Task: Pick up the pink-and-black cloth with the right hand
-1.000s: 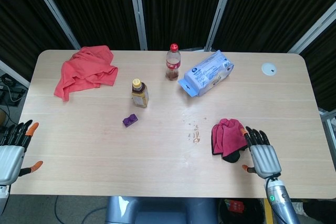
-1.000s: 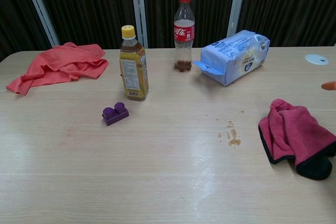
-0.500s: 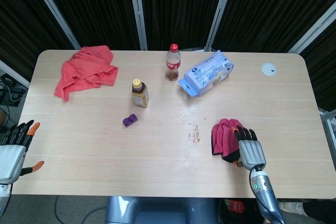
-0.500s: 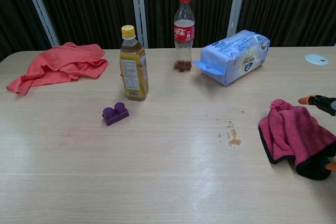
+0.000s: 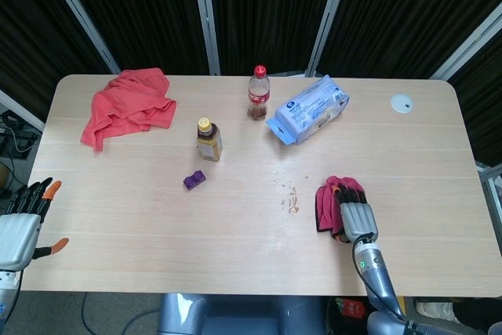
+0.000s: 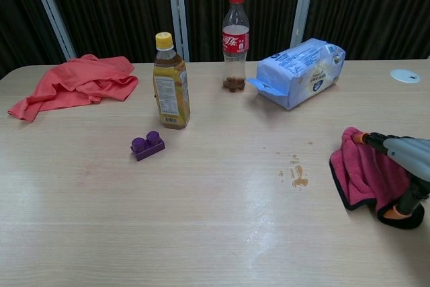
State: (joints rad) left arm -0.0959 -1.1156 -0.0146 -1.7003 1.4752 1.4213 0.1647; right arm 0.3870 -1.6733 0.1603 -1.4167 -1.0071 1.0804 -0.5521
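Observation:
The pink-and-black cloth lies crumpled near the table's front right; in the chest view the cloth shows its black edging. My right hand lies on top of its right half, fingers stretched forward across the pink folds. In the chest view the right hand has its thumb down by the black corner, and the fingers are not closed round the fabric. My left hand hangs off the table's front left corner, fingers spread, holding nothing.
A red cloth lies at the back left. A tea bottle, a cola bottle and a blue pack stand mid-back. A purple brick, a brown stain and a white disc are also on the table.
My right hand has slid left from beside the cloth onto it and now covers its right half. The left hand has barely moved.

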